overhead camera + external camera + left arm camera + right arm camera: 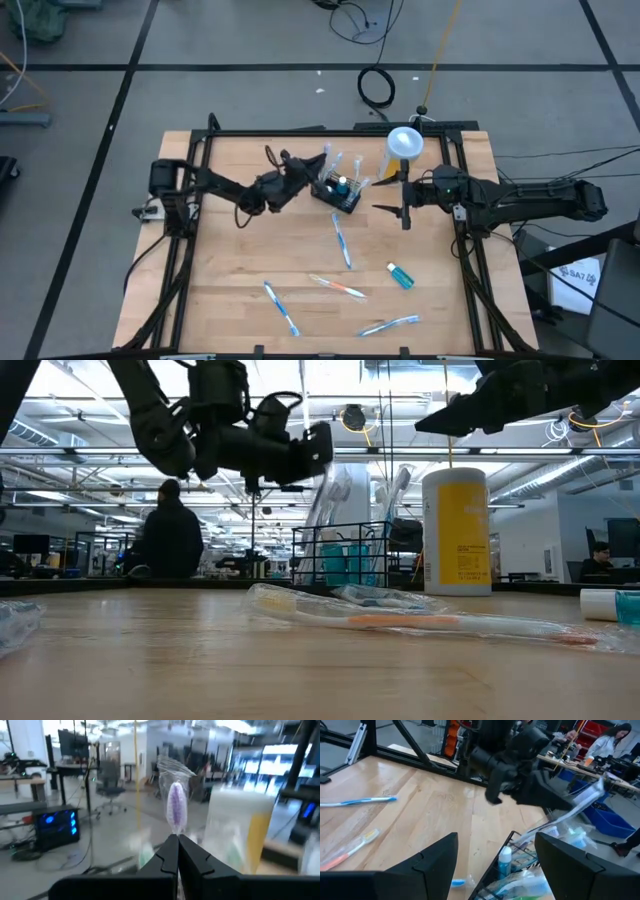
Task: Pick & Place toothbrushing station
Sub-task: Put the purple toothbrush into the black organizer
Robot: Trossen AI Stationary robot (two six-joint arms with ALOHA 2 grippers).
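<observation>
The left pincer (pixel 322 163) is clamped shut on a wrapped toothbrush (pixel 176 810) with purple bristles, held above the toothbrushing station (pixel 337 192), a small black wire-mesh basket that sits near the middle of the surface's far edge. The right pincer (pixel 402 205) hangs just right of the basket with its fingers (pixel 432 857) spread wide and nothing between them.

The basket already carries several wrapped toothbrushes and a small white-capped teal bottle. A yellow cup with a white lid (pixel 455 530) stands close beside it toward the far right corner; its printed label is too blurred to read.

On the wooden surface (pixel 230 270), a blue toothbrush (pixel 342 241) lies in the middle, an orange one (pixel 338 287) and two more blue ones (pixel 281 307) (pixel 388 325) near the front edge, and a teal bottle (pixel 400 275) toward the right edge.

A person (pixel 170 535) sits in the room beyond.
</observation>
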